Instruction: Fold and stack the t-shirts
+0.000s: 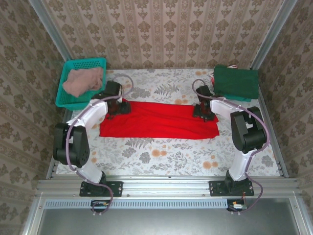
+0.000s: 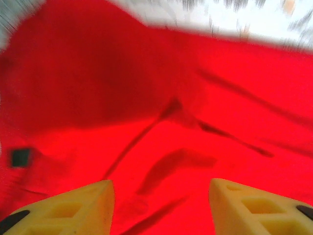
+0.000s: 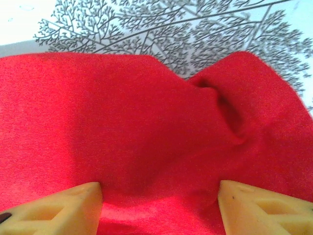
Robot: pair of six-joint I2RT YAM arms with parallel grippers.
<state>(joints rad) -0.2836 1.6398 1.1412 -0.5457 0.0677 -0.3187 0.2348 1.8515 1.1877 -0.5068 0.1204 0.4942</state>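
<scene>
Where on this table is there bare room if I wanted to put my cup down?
The widest free patch is the near strip of table between the red t-shirt and the arm bases. A smaller one lies beyond the shirt, between the teal basket and the green folded t-shirts. The middle and both far corners are crowded.

readable text: none.
red t-shirt (image 1: 161, 122): plain cloth faces up, no lettering legible.
dark square patch (image 2: 20, 157): sits on the red cloth, too blurred to read.
green folded t-shirts (image 1: 235, 82): no legible mark.
counter (image 1: 161, 152): floral pattern, no words.
</scene>
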